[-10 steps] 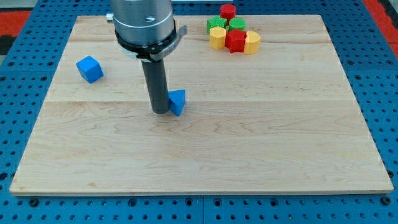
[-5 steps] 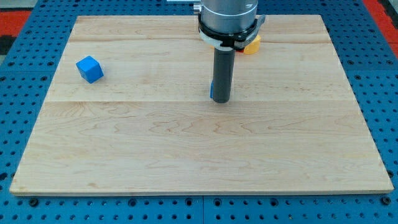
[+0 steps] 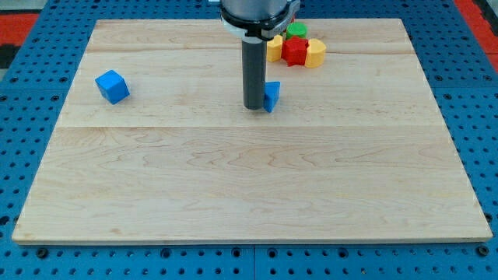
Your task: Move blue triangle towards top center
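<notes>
Bright, even light; sharp focus.

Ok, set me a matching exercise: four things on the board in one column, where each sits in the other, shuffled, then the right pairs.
Things:
1. blue triangle
2. blue cube
3. my tip
4. red block

Places:
A. alone near the board's left edge in the view
B. in the cluster at the view's top, between two yellow blocks
C. just to the view's right of the rod's lower end, against it or nearly so
D. just to the view's left of the blue triangle

Pairs: 1-C, 2-A, 3-D, 4-B
</notes>
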`<state>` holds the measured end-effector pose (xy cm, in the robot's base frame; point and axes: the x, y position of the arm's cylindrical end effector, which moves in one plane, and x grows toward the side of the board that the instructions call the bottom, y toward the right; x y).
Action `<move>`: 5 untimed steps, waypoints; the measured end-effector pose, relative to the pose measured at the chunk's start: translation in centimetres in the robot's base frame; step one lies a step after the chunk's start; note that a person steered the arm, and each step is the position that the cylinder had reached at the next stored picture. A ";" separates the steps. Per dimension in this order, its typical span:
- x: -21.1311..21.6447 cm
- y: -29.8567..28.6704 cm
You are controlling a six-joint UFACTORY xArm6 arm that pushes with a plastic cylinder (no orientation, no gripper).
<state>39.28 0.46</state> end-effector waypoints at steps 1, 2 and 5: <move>-1.3 2.3; -1.5 5.7; -2.8 10.9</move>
<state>36.49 11.31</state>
